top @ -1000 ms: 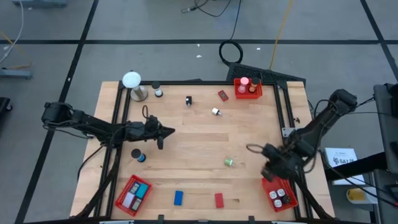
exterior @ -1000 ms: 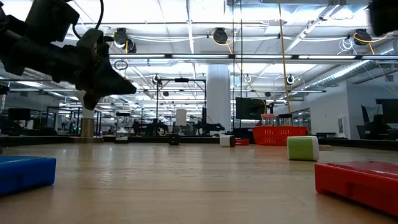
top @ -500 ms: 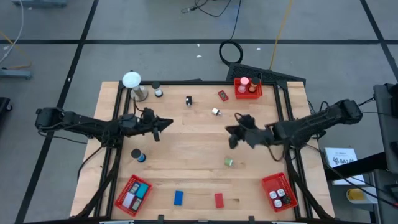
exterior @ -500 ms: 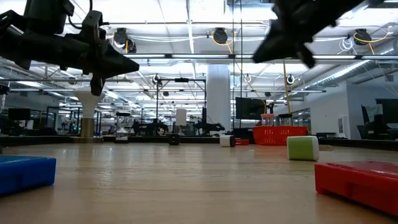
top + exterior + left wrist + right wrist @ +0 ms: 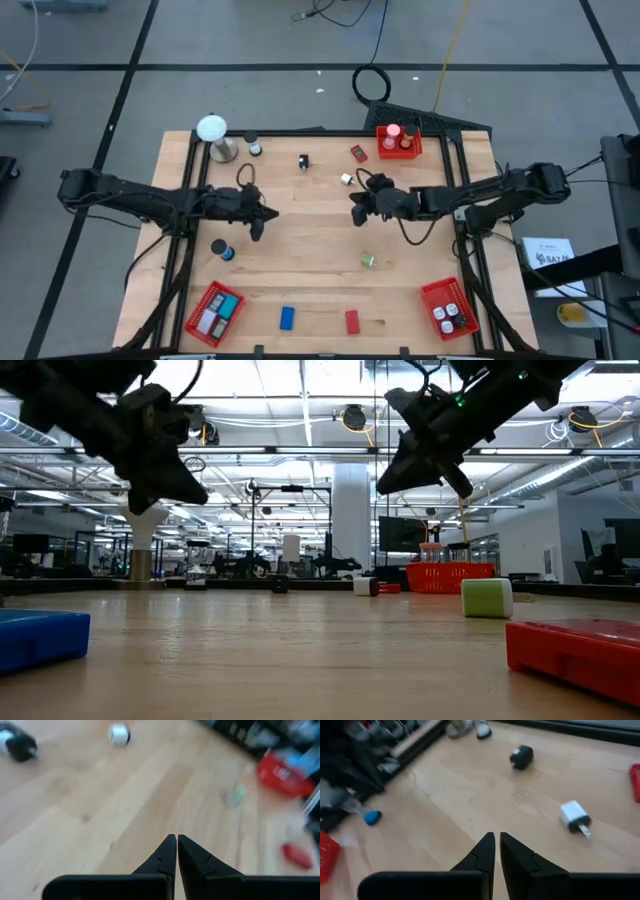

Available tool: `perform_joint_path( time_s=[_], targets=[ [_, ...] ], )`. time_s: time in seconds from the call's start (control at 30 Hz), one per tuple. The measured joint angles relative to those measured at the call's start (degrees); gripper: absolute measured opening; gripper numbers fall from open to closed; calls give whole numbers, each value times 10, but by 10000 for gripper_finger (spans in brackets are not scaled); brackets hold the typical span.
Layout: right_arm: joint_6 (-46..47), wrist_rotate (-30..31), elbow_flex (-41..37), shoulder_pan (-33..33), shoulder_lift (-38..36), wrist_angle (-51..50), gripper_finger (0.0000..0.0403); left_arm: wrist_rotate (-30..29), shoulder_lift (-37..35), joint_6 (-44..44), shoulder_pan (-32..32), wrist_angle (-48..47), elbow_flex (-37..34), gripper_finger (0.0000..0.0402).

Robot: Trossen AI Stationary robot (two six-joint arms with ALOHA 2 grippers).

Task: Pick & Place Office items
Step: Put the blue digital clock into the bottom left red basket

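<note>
Both grippers hang empty above the middle of the wooden table. My left gripper (image 5: 262, 216) is shut, left of centre, high over the wood (image 5: 192, 494). My right gripper (image 5: 354, 207) is shut too, just near of a white plug-like piece (image 5: 347, 180) (image 5: 575, 815). A black clip (image 5: 303, 161), a red piece (image 5: 358, 153), a green piece (image 5: 368, 260), a blue roll (image 5: 222, 249), a blue block (image 5: 287, 318) and a red block (image 5: 352, 321) lie loose on the table. In the left wrist view the shut fingertips (image 5: 176, 840) point over bare wood.
Red mesh baskets stand at the near left (image 5: 215, 312), near right (image 5: 447, 308) and far right (image 5: 398, 141), each with items inside. A white ball on a metal stand (image 5: 212, 130) sits at the far left corner. A black frame rims the table.
My right gripper has swung from over the near-right basket toward the table's far left, ending above the middle near the white piece. My left gripper has stayed about where it was and tipped its fingers downward. No item has moved.
</note>
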Motion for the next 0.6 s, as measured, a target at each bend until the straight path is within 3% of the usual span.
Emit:
perform_joint_path(
  time_s=[0.2, 0.3, 0.6],
  targets=[
    [-57, -65, 0, -24, -6, -53, 17, -27, 33, -84, -53, -218, 114, 17],
    [-100, -91, 0, -32, -5, -75, 17, -32, 74, -126, -92, -251, 160, 17],
    [-208, -90, 0, -44, -5, -75, 17, -52, 246, -311, -200, -278, 274, 17]
  ],
)
